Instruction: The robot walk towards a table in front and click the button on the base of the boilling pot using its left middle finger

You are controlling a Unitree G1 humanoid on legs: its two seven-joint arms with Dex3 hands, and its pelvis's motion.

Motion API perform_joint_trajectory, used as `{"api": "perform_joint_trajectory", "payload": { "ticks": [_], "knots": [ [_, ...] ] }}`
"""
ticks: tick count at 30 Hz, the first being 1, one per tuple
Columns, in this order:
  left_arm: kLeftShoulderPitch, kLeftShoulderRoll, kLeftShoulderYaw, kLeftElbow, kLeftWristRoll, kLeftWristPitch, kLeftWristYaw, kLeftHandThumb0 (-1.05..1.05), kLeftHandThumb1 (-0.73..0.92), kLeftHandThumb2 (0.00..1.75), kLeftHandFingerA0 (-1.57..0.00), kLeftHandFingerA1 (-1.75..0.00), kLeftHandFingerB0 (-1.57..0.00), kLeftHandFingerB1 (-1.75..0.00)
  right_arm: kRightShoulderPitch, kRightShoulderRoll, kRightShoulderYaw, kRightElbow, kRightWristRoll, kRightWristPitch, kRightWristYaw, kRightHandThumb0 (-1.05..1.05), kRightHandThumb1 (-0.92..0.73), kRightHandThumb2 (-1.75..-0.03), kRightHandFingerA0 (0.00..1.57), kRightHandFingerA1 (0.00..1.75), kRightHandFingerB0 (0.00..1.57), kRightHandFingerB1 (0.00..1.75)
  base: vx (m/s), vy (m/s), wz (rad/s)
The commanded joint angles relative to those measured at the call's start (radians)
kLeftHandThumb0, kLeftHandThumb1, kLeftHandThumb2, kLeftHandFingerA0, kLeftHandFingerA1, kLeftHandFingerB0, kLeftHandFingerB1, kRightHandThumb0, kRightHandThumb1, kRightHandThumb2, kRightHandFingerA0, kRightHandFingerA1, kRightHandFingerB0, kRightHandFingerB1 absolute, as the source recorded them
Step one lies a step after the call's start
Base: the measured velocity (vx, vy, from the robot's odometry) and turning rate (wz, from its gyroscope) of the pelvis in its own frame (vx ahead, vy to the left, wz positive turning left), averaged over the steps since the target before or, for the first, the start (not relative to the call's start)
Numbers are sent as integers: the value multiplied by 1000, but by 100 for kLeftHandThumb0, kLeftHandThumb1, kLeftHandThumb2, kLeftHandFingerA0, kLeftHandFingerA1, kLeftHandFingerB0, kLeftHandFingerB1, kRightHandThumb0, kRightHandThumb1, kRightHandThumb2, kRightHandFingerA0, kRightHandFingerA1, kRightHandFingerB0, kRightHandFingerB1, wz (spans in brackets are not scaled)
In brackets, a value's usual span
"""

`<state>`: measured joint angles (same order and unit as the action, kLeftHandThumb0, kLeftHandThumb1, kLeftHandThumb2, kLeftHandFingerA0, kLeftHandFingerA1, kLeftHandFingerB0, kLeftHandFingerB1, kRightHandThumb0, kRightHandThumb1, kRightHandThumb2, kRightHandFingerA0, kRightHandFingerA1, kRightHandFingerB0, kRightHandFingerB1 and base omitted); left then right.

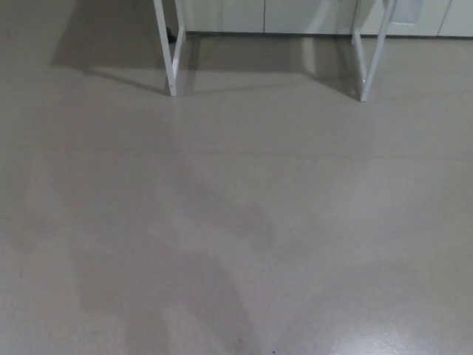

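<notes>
Head view: mostly bare grey floor (236, 222) w/ soft shadows and a glossy patch bottom right. White table legs (171, 52) top left, another pair (368, 59) top right, pale cabinets (295, 15) behind. Tabletop, pot & button out of frame. Neither hand shows, so can't tell finger state.

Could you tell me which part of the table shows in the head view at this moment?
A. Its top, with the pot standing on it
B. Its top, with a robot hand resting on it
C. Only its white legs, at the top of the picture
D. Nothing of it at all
C: only the white table legs show, standing on the grey floor near the top edge; no tabletop, pot or robot hand is in view.
</notes>
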<state>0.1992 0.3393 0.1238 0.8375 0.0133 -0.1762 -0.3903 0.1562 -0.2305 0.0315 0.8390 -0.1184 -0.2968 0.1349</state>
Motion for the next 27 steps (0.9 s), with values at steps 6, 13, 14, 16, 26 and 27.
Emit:
{"api": "perform_joint_trajectory", "payload": {
  "ticks": [6, 13, 14, 16, 26, 27],
  "knots": [
    [-18, 24, -14, 28, 6, -45, 8, -38, 50, 55, -48, -41, -41, -33, -13, -5, 6, 13, -7, -20, -3, -24, -44, -53, 67, 45, 51, 40, 236, 338, -6],
    [-29, 26, -22, 25, 7, -51, 17, -46, 41, 69, -44, -49, -36, -43, -22, -14, 16, -3, -23, -15, -12, -26, -44, -53, 68, 45, 51, 40, 174, 63, 7],
    [-30, 25, -20, 22, 3, -45, 16, -45, 41, 69, -45, -49, -36, -42, -26, -13, 17, 1, -24, -20, -16, -26, -44, -53, 69, 45, 52, 41, 163, -96, 11],
    [-32, 20, -16, 21, -6, -34, 15, -45, 41, 68, -45, -49, -36, -42, -28, -14, 19, 1, -25, -22, -16, -26, -44, -53, 70, 45, 52, 41, 196, -144, 11],
    [-21, 27, -34, 16, 18, -48, 32, -45, 42, 70, -51, -51, -38, -44, -20, -26, 35, -7, -39, -30, -19, -27, -44, -53, 70, 45, 52, 40, 198, -250, 7],
    [-25, 27, -34, 21, 18, -44, 33, -45, 42, 69, -50, -50, -38, -43, -23, -26, 37, -5, -39, -30, -16, -27, -44, -53, 69, 45, 51, 40, 135, -79, -2]
  ]
}}
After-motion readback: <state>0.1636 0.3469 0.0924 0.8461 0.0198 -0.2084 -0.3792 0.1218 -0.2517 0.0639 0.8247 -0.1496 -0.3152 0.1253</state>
